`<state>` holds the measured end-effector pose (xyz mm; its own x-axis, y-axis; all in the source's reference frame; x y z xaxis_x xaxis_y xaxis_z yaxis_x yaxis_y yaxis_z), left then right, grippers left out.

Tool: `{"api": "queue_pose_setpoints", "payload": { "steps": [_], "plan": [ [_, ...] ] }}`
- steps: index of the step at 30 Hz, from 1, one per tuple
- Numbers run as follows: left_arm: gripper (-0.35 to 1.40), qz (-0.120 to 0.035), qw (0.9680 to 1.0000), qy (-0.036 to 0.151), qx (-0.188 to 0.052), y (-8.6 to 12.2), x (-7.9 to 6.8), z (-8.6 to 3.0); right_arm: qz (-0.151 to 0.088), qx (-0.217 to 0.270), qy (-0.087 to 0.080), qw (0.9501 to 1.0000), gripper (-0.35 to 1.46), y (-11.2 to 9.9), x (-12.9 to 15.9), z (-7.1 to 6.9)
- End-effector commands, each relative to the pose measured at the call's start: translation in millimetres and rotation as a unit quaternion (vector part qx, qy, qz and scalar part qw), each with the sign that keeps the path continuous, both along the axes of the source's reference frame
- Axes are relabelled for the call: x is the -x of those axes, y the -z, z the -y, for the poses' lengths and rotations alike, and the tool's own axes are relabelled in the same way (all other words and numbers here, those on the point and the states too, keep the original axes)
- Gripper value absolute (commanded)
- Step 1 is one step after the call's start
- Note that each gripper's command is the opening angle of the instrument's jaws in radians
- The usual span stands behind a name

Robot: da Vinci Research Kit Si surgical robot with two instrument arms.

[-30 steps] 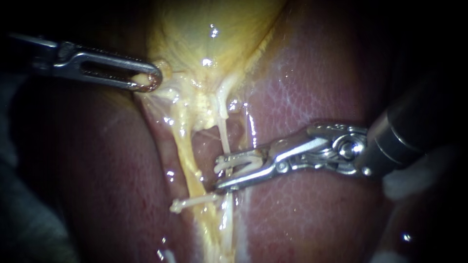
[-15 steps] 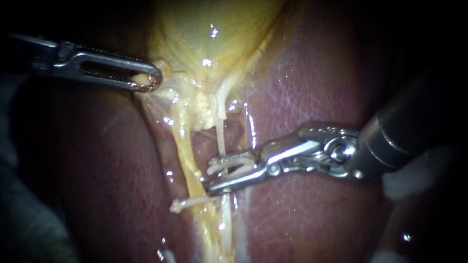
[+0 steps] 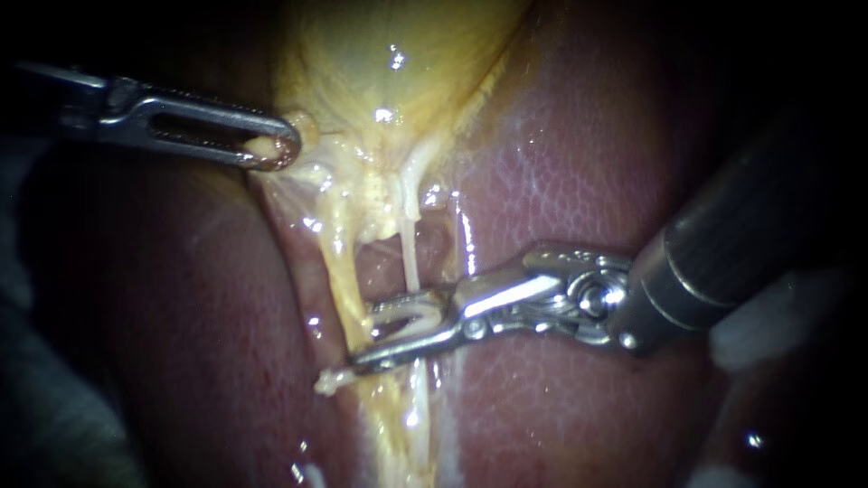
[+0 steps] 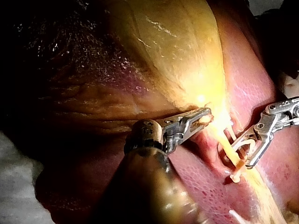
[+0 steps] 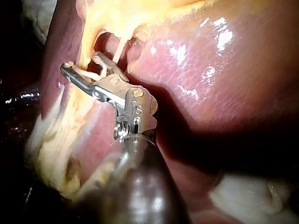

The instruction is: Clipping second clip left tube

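endoscope view: my left instrument [image 3: 271, 152] has its pincer pressed on a bit of yellow tissue at the narrow end of the gallbladder [image 3: 389, 54]. my right instrument [image 3: 365, 339] lies across the liver [image 3: 561, 163]. its pincer stands apart, both halves holding a white loaded clip [image 3: 416, 316]. the tips reach the left tube [image 3: 339, 271], just above the placed clip [image 3: 339, 378] on that tube.

left wrist view: the left tube [image 4: 229, 151] sits in the loaded clip's mouth, the placed clip [image 4: 236, 176] just beyond.

right wrist view: my right instrument's [image 5: 79, 63] pincer straddles the yellow strand, spread around its clip.
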<state>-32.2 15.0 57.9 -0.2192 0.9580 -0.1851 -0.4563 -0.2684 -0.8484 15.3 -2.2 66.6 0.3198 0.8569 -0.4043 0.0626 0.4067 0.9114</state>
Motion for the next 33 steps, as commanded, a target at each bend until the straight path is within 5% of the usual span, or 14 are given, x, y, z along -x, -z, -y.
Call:
{"api": "queue_pose_setpoints", "payload": {
  "steps": [1, 17, 33],
  "plan": [
    [-0.35, 0.000, 1.0000, 0.000, 0.000, 0.0, 0.0, 0.0, -0.003, -0.001, 0.000, 1.0000, 0.46, 0.0, -0.1, 0.0],
    [-0.35, 0.000, 1.0000, 0.000, 0.000, 0.0, 0.0, 0.0, -0.050, -0.017, -0.011, 0.9985, 0.47, 0.9, -2.1, 0.7],
    [-0.35, 0.000, 1.0000, 0.000, 0.000, 0.0, 0.1, 0.0, -0.058, -0.019, -0.017, 0.9980, 0.47, 1.2, -4.0, 1.3]
  ]
}}
